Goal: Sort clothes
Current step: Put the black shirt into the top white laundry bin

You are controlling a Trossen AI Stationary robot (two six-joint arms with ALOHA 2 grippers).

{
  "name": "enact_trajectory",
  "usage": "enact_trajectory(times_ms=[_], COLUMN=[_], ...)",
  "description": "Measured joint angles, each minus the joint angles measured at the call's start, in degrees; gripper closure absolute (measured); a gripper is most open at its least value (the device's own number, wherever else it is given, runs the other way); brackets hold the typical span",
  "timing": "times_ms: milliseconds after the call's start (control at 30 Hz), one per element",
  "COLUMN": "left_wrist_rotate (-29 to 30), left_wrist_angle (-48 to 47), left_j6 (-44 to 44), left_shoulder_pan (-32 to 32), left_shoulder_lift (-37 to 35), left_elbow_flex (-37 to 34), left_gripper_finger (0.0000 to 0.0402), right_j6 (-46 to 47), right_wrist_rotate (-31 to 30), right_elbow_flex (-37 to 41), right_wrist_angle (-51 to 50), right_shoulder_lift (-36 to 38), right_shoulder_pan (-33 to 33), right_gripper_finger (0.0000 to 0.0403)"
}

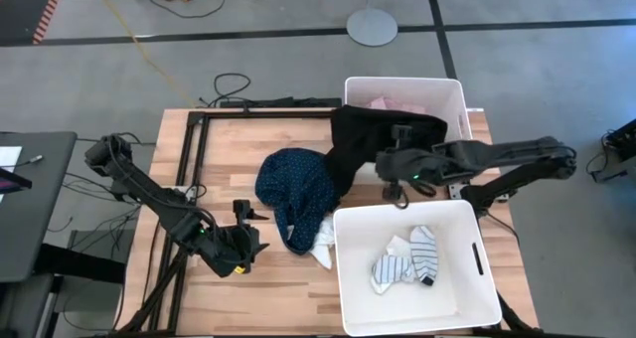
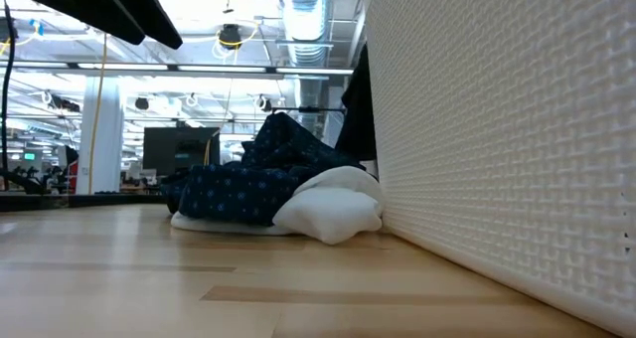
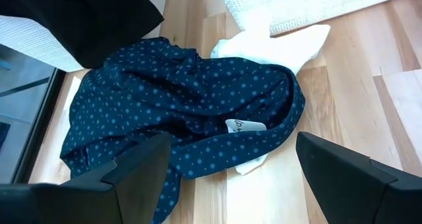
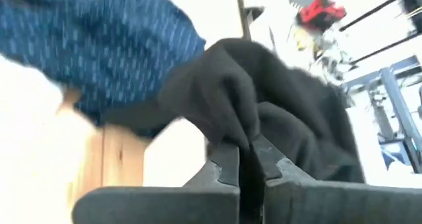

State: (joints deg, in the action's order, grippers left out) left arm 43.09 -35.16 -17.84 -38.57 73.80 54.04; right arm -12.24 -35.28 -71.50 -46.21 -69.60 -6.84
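A large black garment (image 1: 366, 139) drapes over the near left corner of the far white bin (image 1: 452, 94), which holds a pink garment (image 1: 397, 104). My right gripper (image 4: 245, 148) is shut on the black cloth at its near edge (image 1: 396, 171). A navy dotted garment (image 1: 296, 187) lies bunched on the table over a white one (image 1: 323, 249). The near white bin (image 1: 348, 278) holds striped and white socks (image 1: 407, 258). My left gripper (image 3: 234, 145) hovers open near the table's front left (image 1: 240, 244), facing the navy garment (image 3: 184, 99). My right gripper pinches a raised fold of the black garment (image 4: 231, 118) between its two fingers, coming at it on a downward slant from the table's right. The cloth peaks up into the fingertips and falls away slack on both sides. The rest stays on the far bin and the table.
The near bin's wall (image 2: 497, 179) stands close beside the navy and white clothes (image 2: 333, 209). A black metal frame (image 1: 189, 149) runs along the table's left part. Bare wood shows at the table's near left (image 1: 288, 298).
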Motion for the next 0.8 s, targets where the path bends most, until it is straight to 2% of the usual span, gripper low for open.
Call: enact_trajectory(times_ms=[67, 267, 367, 500, 633, 800], left_wrist_rotate=[0.00, -0.02, -0.02, -0.03, -0.04, -0.07], left_wrist_angle=[0.00, 0.00, 0.00, 0.07, 0.22, 0.23], left_j6=[0.12, 0.13, 0.11, 0.10, -0.17, -0.24], left_shoulder_pan=[0.00, 0.00, 0.00, 0.00, 0.00, 0.00], left_shoulder_lift=[0.00, 0.00, 0.00, 0.00, 0.00, 0.00], left_elbow_flex=[0.00, 0.00, 0.00, 0.01, 0.02, 0.02], left_gripper_finger=[0.0080, 0.0080, 0.0080, 0.0080, 0.0080, 0.0080], right_j6=[-0.66, -1.05, 2.18, 7.19, 15.23, 21.10], right_wrist_rotate=[-2.15, -15.70, -18.87, -19.09, -18.21, -10.45], right_elbow_flex=[-0.86, -3.14, -3.98, -4.02, -4.00, -1.40], right_wrist_angle=[1.32, 2.81, 2.75, -0.98, -12.14, -19.39], right_shoulder_lift=[1.53, 6.72, 9.13, 10.88, 10.07, 7.23], right_shoulder_pan=[-0.36, 0.25, 1.94, 5.67, 11.44, 17.86], right_gripper_finger=[0.0395, 0.0397, 0.0397, 0.0398, 0.0398, 0.0395])
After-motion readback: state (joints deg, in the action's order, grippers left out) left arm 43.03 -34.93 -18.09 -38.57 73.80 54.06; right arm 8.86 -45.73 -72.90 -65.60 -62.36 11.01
